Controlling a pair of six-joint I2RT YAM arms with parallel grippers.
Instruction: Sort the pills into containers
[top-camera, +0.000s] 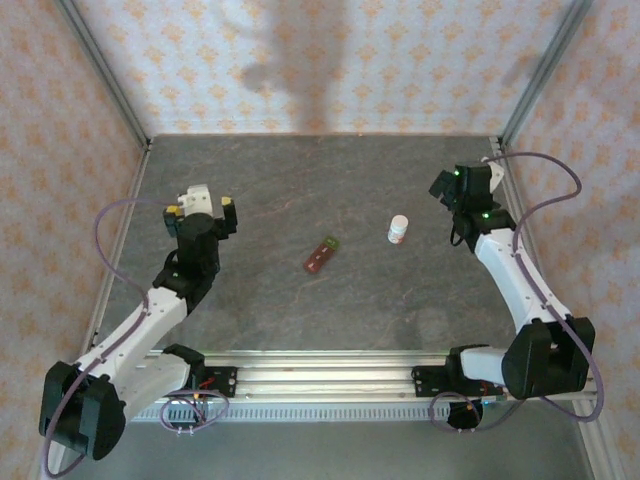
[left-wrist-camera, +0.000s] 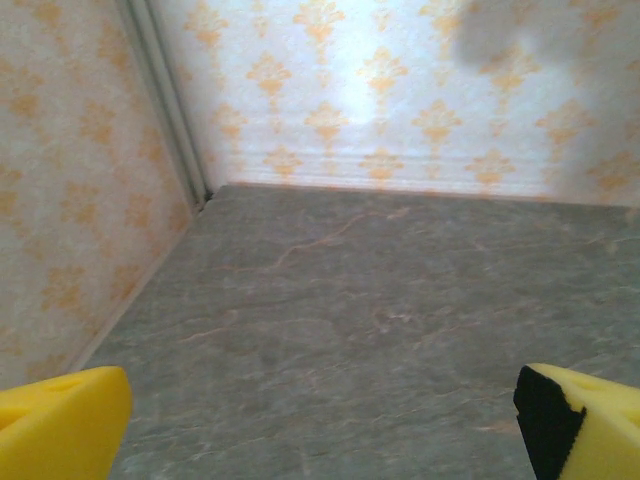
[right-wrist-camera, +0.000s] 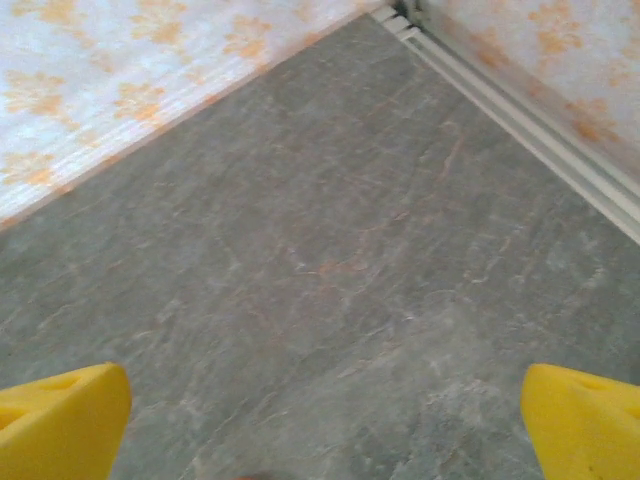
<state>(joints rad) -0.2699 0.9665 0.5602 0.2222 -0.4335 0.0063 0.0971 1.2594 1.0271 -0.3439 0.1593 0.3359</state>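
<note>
The containers (top-camera: 321, 256) lie on the grey table (top-camera: 300, 180) near its middle: a short brownish-red strip of joined compartments with a green far end. The pills are hidden or too small to make out. My left gripper (top-camera: 202, 210) hovers left of the strip, well apart from it. In the left wrist view the left gripper (left-wrist-camera: 320, 425) is open, its yellow fingertips (left-wrist-camera: 60, 425) spread wide over bare table. My right gripper (top-camera: 460, 185) is at the back right. In the right wrist view the right gripper (right-wrist-camera: 322, 425) is open too, with nothing between its fingertips (right-wrist-camera: 585, 425).
A small white bottle (top-camera: 398, 229) with an orange-red band stands right of the strip, between it and the right arm. Patterned walls with metal rails (top-camera: 105, 75) close in the table at the left, back and right. The arms' base rail (top-camera: 320, 375) runs along the near edge.
</note>
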